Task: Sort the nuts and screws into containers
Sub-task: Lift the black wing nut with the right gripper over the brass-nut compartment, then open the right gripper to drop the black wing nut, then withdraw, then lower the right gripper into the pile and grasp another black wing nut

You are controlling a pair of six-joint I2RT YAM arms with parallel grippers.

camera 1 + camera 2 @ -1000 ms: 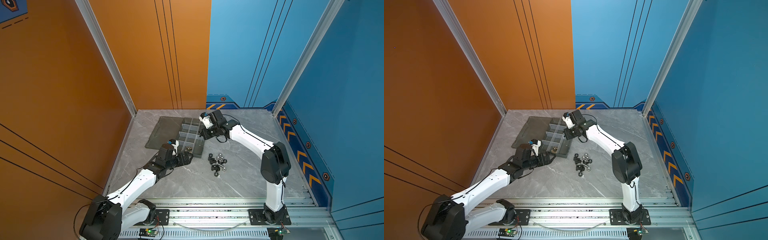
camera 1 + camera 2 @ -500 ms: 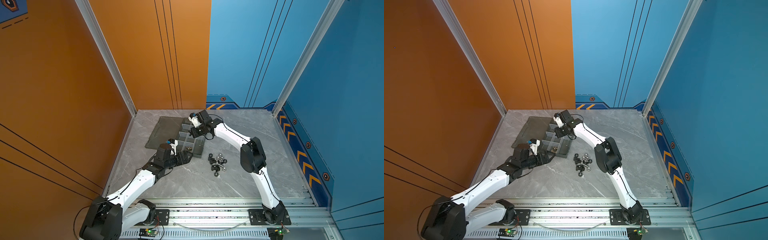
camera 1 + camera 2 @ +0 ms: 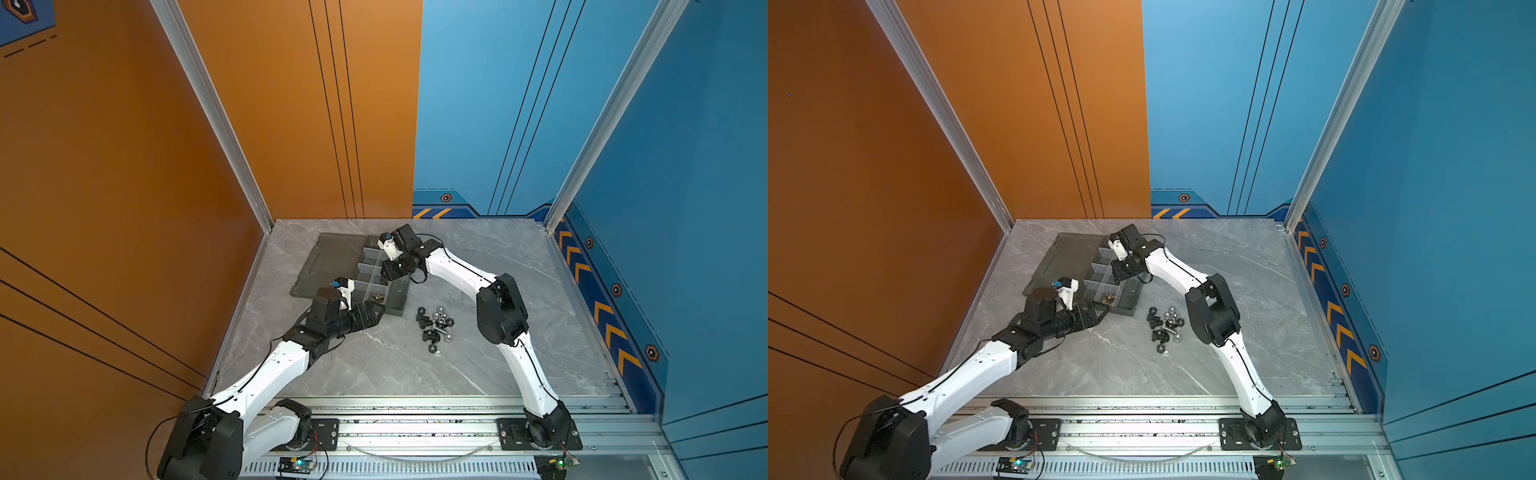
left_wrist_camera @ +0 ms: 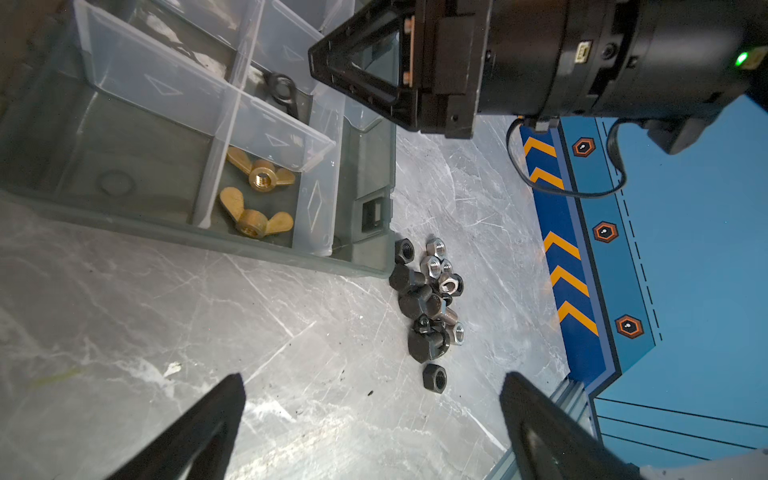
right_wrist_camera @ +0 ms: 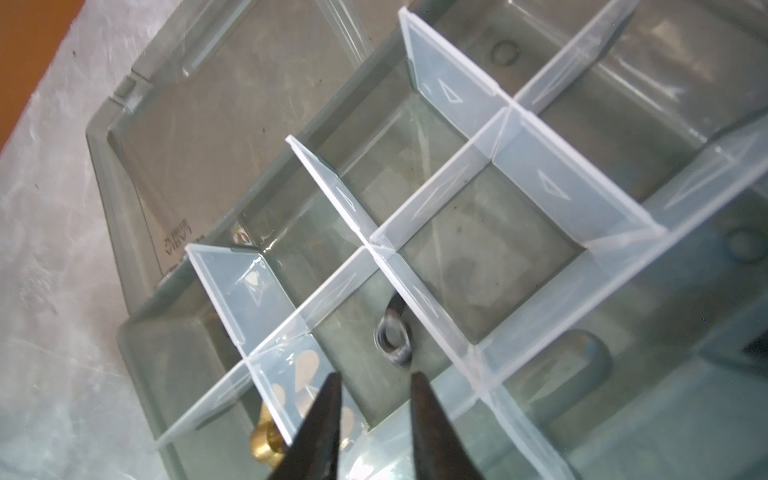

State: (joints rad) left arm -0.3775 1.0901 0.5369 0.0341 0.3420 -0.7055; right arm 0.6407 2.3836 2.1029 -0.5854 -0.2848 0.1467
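The containers are cells of a dark grey tray [image 3: 397,306] [image 3: 1128,306] with clear dividers. My right gripper [image 5: 376,376] [image 3: 384,272] hangs open over a near cell with nothing between its fingers. Below it a dark ring-shaped piece [image 5: 392,336] [image 4: 279,89] lies blurred on the cell floor. Two brass winged nuts [image 4: 259,174] [image 5: 266,442] lie in the neighbouring end cell. Loose screws and nuts [image 3: 435,328] [image 3: 1166,328] [image 4: 432,299] are heaped on the table right of the tray. My left gripper [image 4: 372,378] [image 3: 376,316] is open and empty at the tray's near corner, facing the heap.
The tray's flat lid [image 3: 328,257] lies open to the left of the cells, towards the orange wall. A single black nut [image 4: 434,377] sits apart at the heap's near end. The metal rail [image 3: 415,411] runs along the table's front edge.
My right gripper has moved left over the tray's cells and its jaws have parted; the dark piece now lies in the cell beneath. The left arm has stayed still.
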